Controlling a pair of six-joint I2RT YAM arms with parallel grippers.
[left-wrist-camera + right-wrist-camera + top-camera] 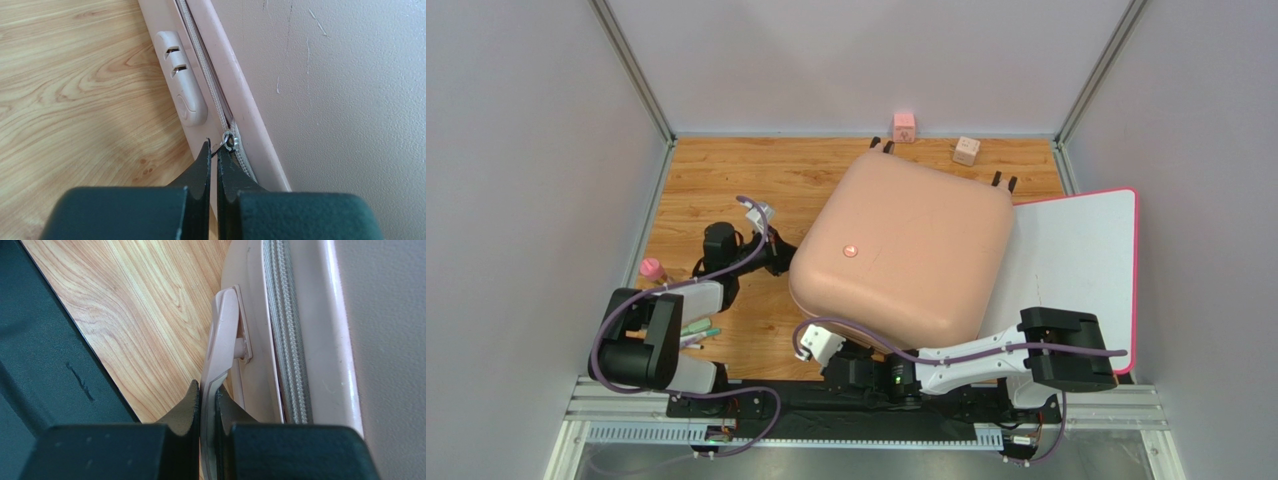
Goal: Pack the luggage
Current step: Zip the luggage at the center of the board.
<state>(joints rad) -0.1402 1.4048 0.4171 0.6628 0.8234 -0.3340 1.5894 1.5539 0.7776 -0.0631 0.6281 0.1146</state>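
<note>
The luggage (901,250) lies shut and flat in the middle of the wooden surface (726,180), its pale pink shell and round emblem (851,250) facing up. Its wheels (1003,181) point to the top of the frame, so its long axis runs from the bottom of the frame to the top, skewed a little clockwise. At its left side the left tool (214,150) is pressed together on the small metal zipper pull (229,141). From that pull the zipper track (200,55) runs straight away along the seam toward the upper left of the left wrist view, past a pale lock housing (182,75) with two slots that sits just beside it. Whether the teeth on either side of the slider are already joined cannot be told. At the near edge of the luggage the right tool (207,387) pinches the pink carry handle (220,340), which stands off the shell beside its own stretch of zip. Any travel of the slider would probably have to follow the line of the seam, up the left side of the case, and the left arm is the nearer one for that. The right arm looks placed to hold the case steady. Outward, a flat white board with a pink rim (1076,260) lies touching the luggage on the right. Two small cubes (966,150) sit at the far edge, and a pink bottle (652,268) stands near the left arm.
</note>
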